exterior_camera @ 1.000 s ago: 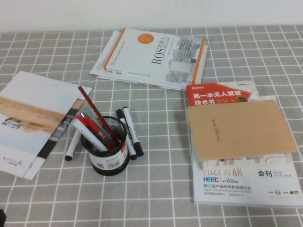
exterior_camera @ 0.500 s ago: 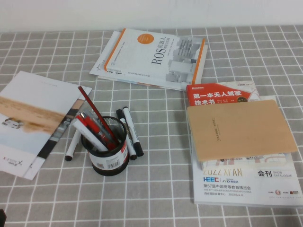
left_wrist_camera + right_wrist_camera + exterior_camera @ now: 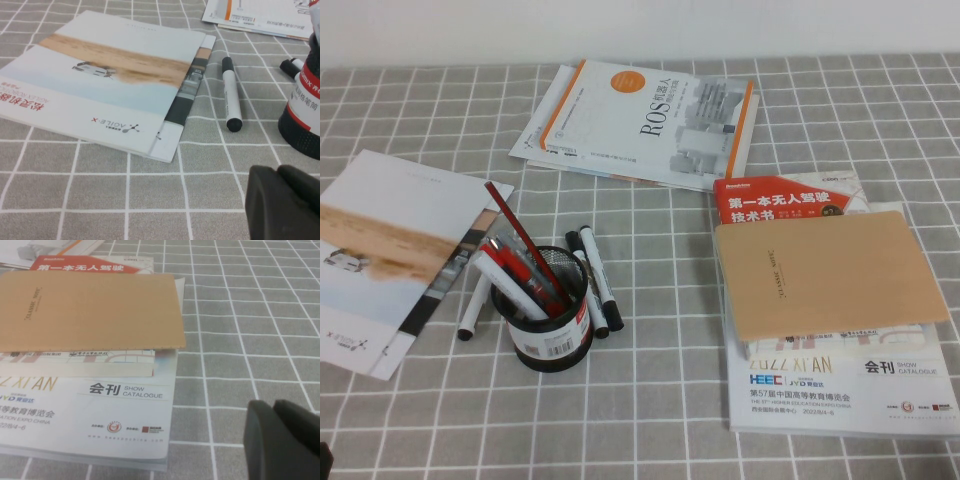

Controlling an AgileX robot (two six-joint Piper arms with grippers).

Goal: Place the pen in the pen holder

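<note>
The pen point(image 3: 515, 228), a thin dark-red stick, stands slanted in the black mesh pen holder point(image 3: 552, 335) at the table's front left, with its top leaning to the far left. Red-and-white pens stand in the holder with it. The holder's side point(image 3: 305, 115) shows in the left wrist view. My left gripper point(image 3: 277, 172) is shut and empty, low over the cloth on the near side of the holder. My right gripper point(image 3: 272, 407) is shut and empty, beside the catalogue at the right. Neither arm shows clearly in the high view.
White markers with black caps point(image 3: 590, 265) lie around the holder; one point(image 3: 231, 95) lies next to a booklet point(image 3: 390, 250) at the left. A ROS book point(image 3: 640, 120) lies at the back. A tan notebook point(image 3: 825, 275) tops a magazine stack at the right.
</note>
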